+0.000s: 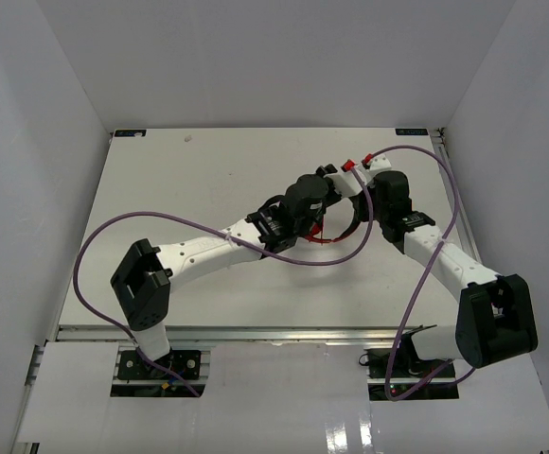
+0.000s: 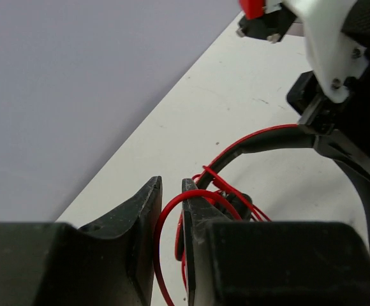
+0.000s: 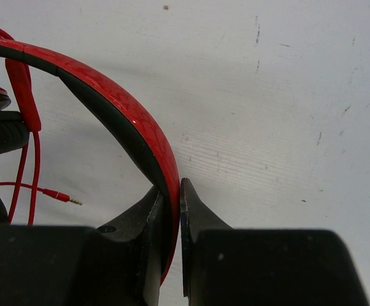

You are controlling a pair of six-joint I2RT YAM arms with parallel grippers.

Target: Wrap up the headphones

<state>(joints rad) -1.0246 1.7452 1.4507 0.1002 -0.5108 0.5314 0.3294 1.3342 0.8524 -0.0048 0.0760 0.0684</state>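
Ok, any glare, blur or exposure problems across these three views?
Top external: even, soft light, with glare only on the glossy strip by the arm bases. Left wrist: the left gripper is near-black and soft, while the red cord is crisp enough. Right wrist: the table scuffs are sharp, there is a small highlight on the headphones, and the right gripper is underexposed.

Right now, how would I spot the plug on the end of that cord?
Above the white table, find the red headphones whose band the right gripper pinches. Inside that arch is the plug: a short red sleeve with a metal tip, the only loose end among the thin red cord strands.
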